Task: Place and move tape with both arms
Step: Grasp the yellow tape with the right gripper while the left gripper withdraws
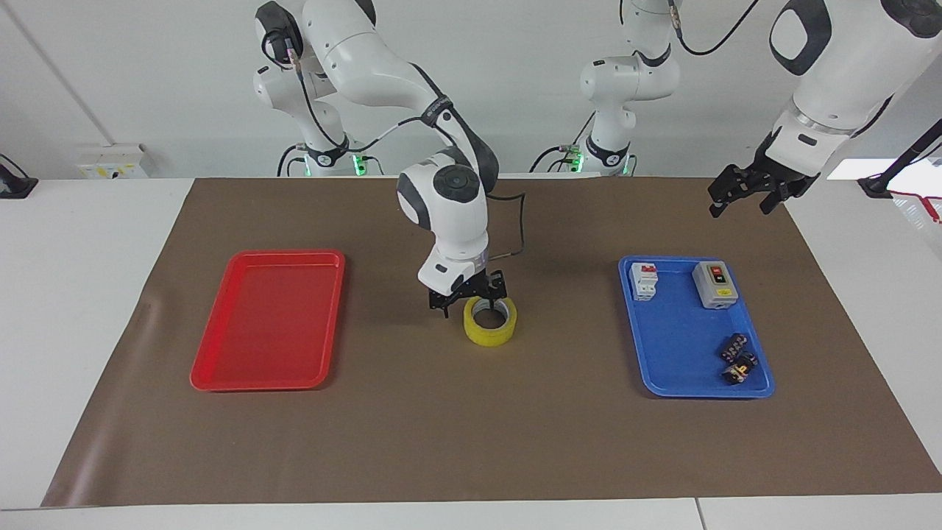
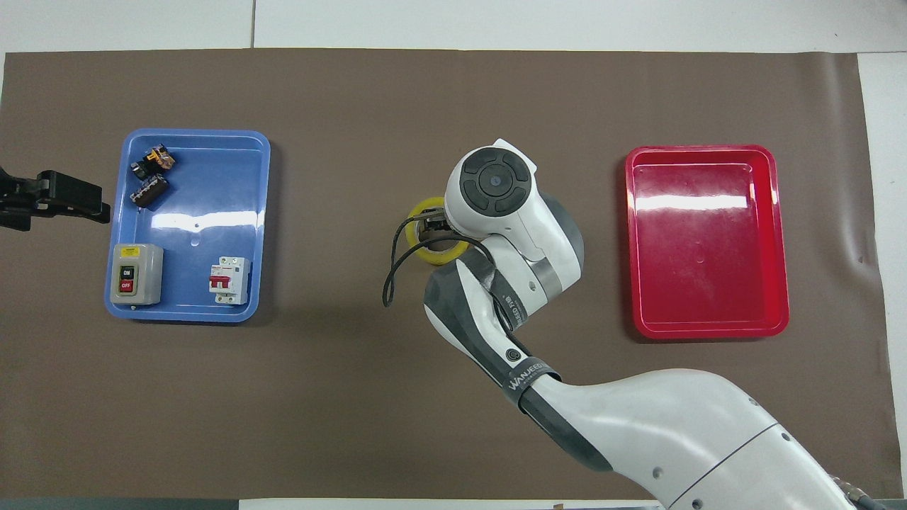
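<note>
The wide ring-shaped roll of translucent yellow tape lies flat on the brown-covered tabletop, its hole facing straight up, midway between the empty red plastic tray and the blue plastic tray. And here is the right arm's black two-finger gripper, right down at the roll on its robot-ward rim. The jaws stand spread, nothing in them; one finger looks to dip into the pale core while the other hangs outside the wall, toward the red tray's end. Whether either finger touches the tape, I cannot tell. From overhead the wrist hides only part of the roll, most of the yellow ring peeking out.

So the whole move turns on that straddle: the wall of the ring sits between the jaws, and closing should pinch it, I judge. A round roll has no long axis to line up with, so any stretch of the rim serves.

The left arm's black gripper waits high, over the tabletop beside the blue tray, jaws apart and empty, much the farther of the two from the tape.
</note>
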Robot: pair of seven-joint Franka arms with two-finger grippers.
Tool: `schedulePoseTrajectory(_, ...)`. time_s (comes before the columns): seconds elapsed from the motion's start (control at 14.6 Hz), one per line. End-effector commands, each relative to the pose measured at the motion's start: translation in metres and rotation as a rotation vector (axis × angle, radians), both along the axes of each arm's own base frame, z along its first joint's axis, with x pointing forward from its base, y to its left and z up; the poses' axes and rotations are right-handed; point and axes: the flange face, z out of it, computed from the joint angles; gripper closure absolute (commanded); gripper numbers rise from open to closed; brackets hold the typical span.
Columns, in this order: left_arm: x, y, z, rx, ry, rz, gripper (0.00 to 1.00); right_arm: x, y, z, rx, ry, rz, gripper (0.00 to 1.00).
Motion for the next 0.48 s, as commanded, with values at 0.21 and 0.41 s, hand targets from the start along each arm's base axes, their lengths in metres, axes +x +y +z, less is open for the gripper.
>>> schedulePoseTrajectory(0.21,-0.0233,-0.0012,0.0027,-0.02,0.01,-0.018,0.0,-0.0133,-0.0133,-0.0198,-0.004,-0.023,0.076,0.0)
schedulePoseTrajectory(0.41,-0.0226,-0.0004,0.0032,-0.02,0.004,-0.016,0.0,-0.0141,-0.0195,-0.0238,-0.006,-0.025,0.099,0.0)
